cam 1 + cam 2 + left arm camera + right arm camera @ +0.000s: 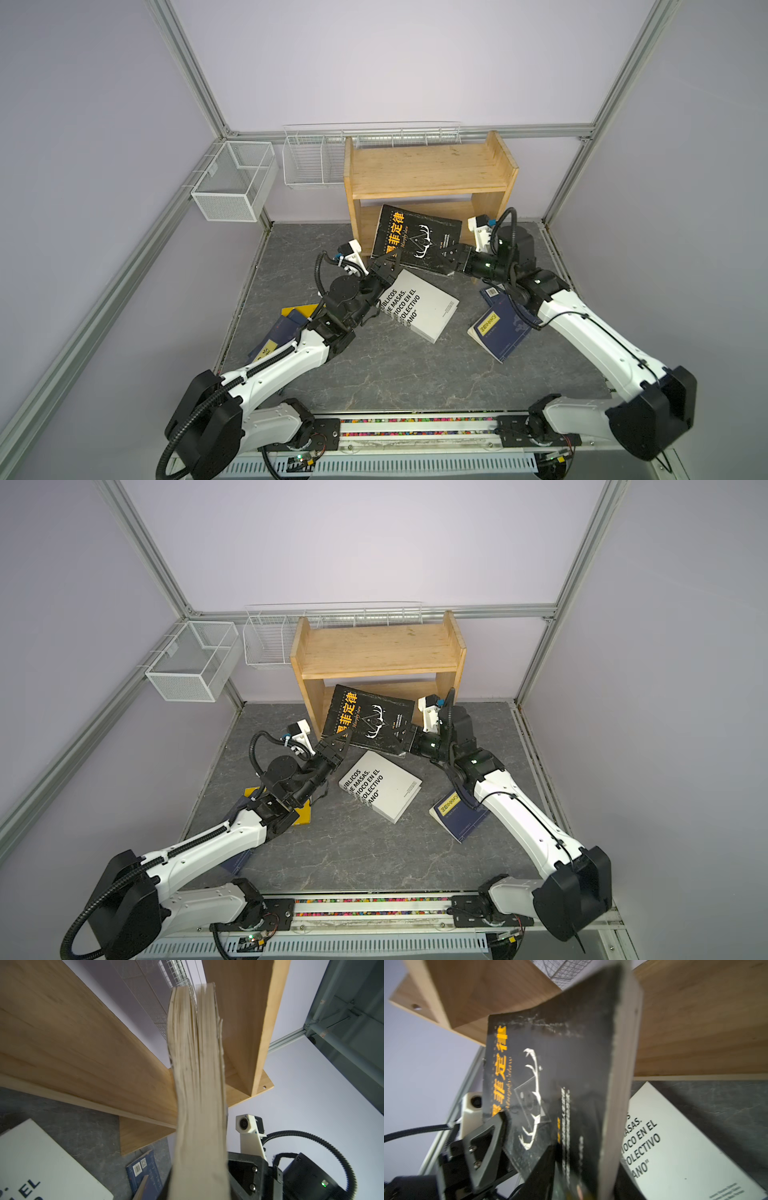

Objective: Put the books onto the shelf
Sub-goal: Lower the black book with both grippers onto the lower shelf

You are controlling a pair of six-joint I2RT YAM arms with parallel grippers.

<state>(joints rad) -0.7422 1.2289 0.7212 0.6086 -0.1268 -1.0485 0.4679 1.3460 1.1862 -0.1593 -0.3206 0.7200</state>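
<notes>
The black book with orange characters [415, 241] [370, 719] hangs tilted in front of the lower tier of the pine shelf [428, 170] [374, 646]. My left gripper [384, 266] [334, 746] is shut on its lower left corner; the left wrist view shows its page edge [199, 1084] running out from between the jaws. My right gripper [444, 255] [401, 739] straddles the lower right corner, jaws loosened, with a slim gap at the cover [560, 1064]. The thick white book [419, 307] [382, 785] lies flat below them.
A navy book with a yellow label [503, 332] [457, 816] lies under the right arm. A yellow book [299, 311] and another navy one [270, 336] lie under the left arm. White wire baskets [232, 183] [311, 166] hang at the back left.
</notes>
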